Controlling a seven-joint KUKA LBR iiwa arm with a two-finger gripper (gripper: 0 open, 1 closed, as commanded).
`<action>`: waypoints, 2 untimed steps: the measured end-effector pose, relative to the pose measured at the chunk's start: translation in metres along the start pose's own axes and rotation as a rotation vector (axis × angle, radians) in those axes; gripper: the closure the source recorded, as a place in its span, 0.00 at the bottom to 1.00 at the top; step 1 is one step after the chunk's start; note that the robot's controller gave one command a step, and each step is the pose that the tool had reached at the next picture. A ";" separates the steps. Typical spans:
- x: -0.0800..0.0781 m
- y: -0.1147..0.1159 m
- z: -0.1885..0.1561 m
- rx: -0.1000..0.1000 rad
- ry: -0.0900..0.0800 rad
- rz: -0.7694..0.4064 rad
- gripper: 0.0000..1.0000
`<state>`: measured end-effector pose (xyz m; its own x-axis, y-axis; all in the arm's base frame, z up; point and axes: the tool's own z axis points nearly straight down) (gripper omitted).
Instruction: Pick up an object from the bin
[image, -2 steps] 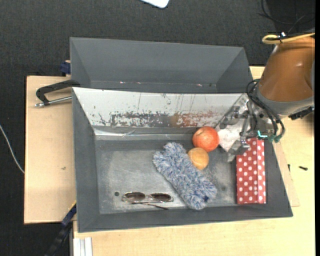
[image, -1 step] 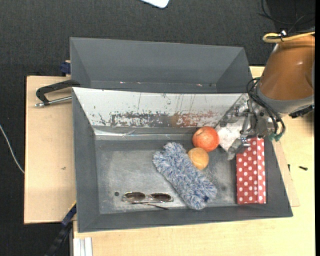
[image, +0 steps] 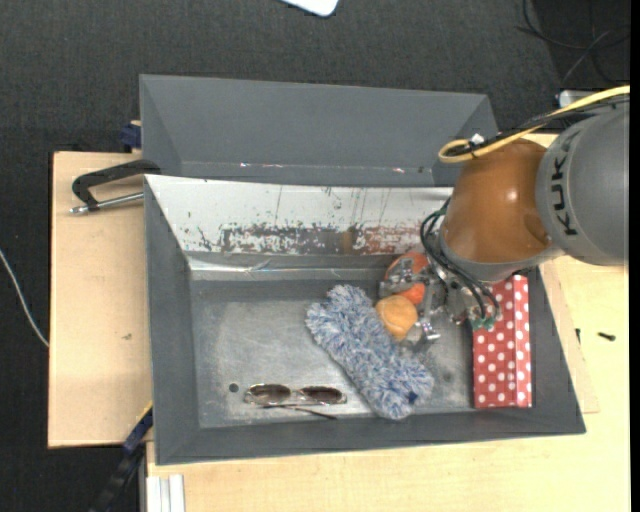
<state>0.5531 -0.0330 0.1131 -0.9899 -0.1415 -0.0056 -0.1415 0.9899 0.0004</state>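
Orange ball (image: 398, 314) at blue fuzzy mitt's (image: 358, 348) upper-right edge, touching gripper (image: 428, 322); arm slants down from mitt's right; can't tell grip state.

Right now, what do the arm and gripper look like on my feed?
The arm is a rounded grey link with dark KUKA lettering. A glossy orange-brown cover caps the wrist; a yellow cable loops over it, black cables below. The gripper is small, metallic grey.
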 end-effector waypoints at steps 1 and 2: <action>0.002 0.020 0.040 0.002 -0.002 -0.036 0.00; 0.003 0.047 0.040 0.004 -0.002 -0.287 0.00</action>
<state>0.5438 0.0134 0.0735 -0.9094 -0.4159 -0.0074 -0.4159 0.9094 -0.0053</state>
